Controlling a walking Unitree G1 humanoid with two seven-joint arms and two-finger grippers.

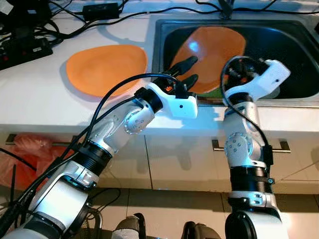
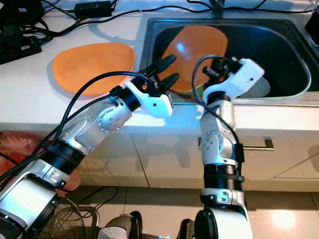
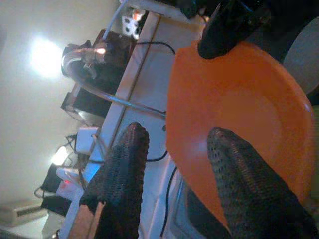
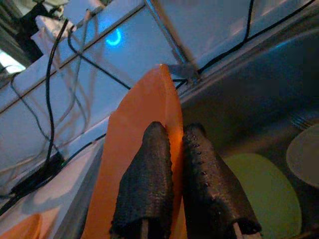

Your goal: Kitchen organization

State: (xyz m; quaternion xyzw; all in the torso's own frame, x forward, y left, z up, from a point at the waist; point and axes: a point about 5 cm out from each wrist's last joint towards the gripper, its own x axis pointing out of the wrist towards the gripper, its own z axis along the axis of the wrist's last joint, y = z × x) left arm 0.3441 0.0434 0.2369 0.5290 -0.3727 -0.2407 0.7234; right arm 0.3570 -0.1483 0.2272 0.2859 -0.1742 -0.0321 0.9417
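1. Cables [image 1: 65, 22] & a black power strip [image 1: 22, 52] lay at far left of countertop [image 1: 35, 99]; well apart from the work, no obstruction judged.
2. Lay flat on counter, left of sink: one orange plate [image 1: 106, 68], untouched, prob. already sorted out or waiting its turn.
3. Reached over sink's front-left rim: left gripper [image 1: 188, 69], fingers [image 3: 122, 184] spread apart, holding nothing; pointed at lower edge of the second orange plate [image 1: 212, 52], seemingly ready to take or steady it.
4. Was held up on edge over sink [image 1: 299, 84] by right gripper, tilted rather than flat; likely held so to lift clear of basin.
5. Was clamped on that plate's rim: right gripper [image 4: 174, 186], fingers closed tight, plate edge pinched between per right wrist view.
6. Sat under/beside it in basin: a pale green plate [image 4: 264, 199] & a whitish dish [image 4: 305, 154]; tap [image 3: 82, 55] behind. Sink wall & front rim judged the main snag for moving plate away.
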